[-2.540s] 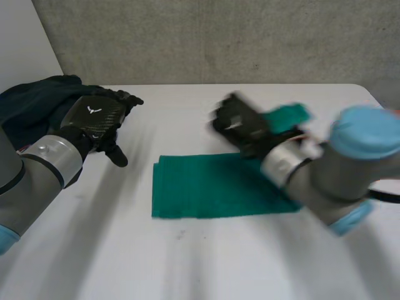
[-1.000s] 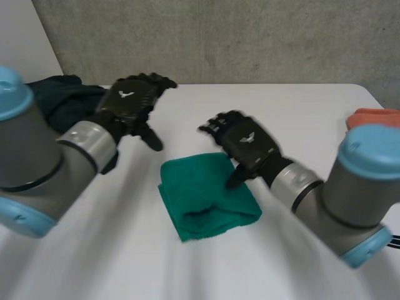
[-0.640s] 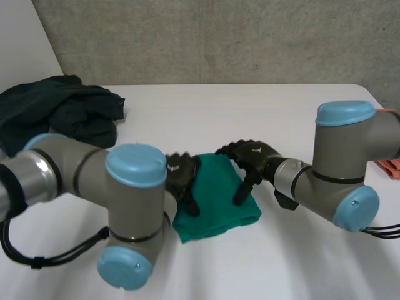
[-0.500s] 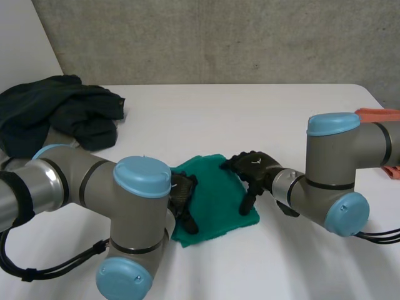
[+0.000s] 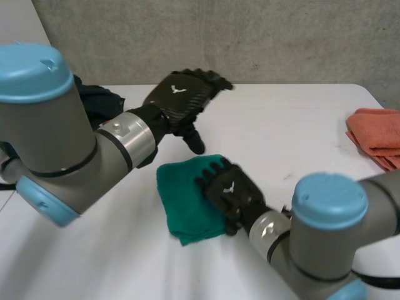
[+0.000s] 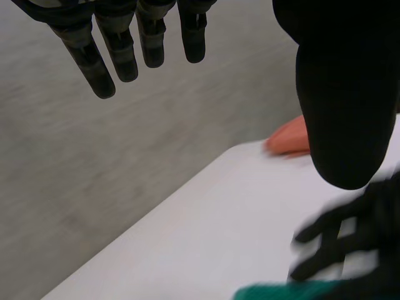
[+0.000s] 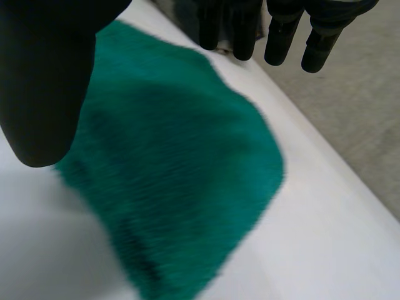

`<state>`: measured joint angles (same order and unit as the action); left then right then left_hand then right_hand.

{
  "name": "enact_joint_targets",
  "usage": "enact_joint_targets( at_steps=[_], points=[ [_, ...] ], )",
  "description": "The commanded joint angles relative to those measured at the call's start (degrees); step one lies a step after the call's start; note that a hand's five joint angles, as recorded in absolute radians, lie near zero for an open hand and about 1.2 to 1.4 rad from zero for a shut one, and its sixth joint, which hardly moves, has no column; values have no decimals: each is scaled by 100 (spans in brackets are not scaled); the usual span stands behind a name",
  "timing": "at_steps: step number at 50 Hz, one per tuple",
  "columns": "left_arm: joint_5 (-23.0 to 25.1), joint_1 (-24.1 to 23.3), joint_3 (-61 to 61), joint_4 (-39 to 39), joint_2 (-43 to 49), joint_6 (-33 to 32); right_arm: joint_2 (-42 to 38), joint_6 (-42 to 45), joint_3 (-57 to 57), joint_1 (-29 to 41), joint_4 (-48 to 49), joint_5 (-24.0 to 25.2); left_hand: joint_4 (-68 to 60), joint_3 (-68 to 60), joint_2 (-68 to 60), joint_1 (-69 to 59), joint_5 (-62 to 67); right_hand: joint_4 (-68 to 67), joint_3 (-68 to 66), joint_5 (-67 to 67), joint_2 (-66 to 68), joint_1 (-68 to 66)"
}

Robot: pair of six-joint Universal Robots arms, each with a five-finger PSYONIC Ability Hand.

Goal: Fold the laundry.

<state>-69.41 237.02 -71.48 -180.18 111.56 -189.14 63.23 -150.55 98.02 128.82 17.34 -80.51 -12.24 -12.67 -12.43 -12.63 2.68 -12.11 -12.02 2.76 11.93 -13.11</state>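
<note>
The right hand (image 5: 231,190), fingers spread, sits over the green towel (image 5: 178,200); the left hand (image 5: 178,97), also spread, hovers at its twelve o'clock.

The towel (image 5: 181,197) is a plain teal green, without any pattern. The left hand (image 5: 181,94) and the right hand (image 5: 230,190) are black, each with a small white mark on its back. The left arm (image 5: 56,134) and the right arm (image 5: 325,244) are grey with light-blue caps. The table (image 5: 294,125) is white and the wall (image 5: 281,37) is speckled grey. The cloth (image 5: 375,132) is orange-red. The heap of clothing (image 5: 103,99) is very dark, almost black.
</note>
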Motion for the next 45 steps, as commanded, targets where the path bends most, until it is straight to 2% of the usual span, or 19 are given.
enact_joint_targets(
  at_steps=[1,9,16,24,26,28,29,30,39,45],
  points=[
    [1465,195,134,457,103,27,-547,210,218,21,804,80,-33,10,-14,6,-11,211,202,-276,-193,311],
    [1281,178,81,448,182,27,-917,298,-46,12,1385,97,17,60,37,56,-61,171,162,-235,-153,271],
    [1263,187,72,448,190,27,-1102,343,-354,-6,1465,115,17,60,37,56,-61,-1411,-1419,1346,1429,-1310],
    [1254,204,64,448,156,27,-1278,307,-723,-15,1395,290,34,77,54,73,-78,-1680,-1689,1615,1698,-1580],
    [1254,204,64,448,155,27,-1357,316,-793,-6,1395,352,51,94,70,90,-95,-2434,-2442,2369,2451,-2333],
    [1254,204,64,448,147,27,-1410,316,-916,-6,1395,422,51,94,70,90,-95,-4533,-4541,4468,4550,-4432],
    [1254,204,64,448,138,27,-1401,264,-995,-14,1421,423,51,94,70,90,-95,-6223,-6232,6158,6241,-6123],
    [1254,204,55,448,129,27,-1375,237,-1030,-23,1447,414,51,94,70,90,-95,-6784,-6792,6719,6801,-6683],
    [1184,336,134,439,-29,36,-690,-579,-1636,-673,1579,221,34,77,54,73,-78,-6789,-6798,6724,6807,-6689],
    [929,371,248,387,-275,53,-364,-1019,-2164,-1613,1632,229,34,77,54,73,-78,-6789,-6798,6724,6807,-6689]
  ],
)
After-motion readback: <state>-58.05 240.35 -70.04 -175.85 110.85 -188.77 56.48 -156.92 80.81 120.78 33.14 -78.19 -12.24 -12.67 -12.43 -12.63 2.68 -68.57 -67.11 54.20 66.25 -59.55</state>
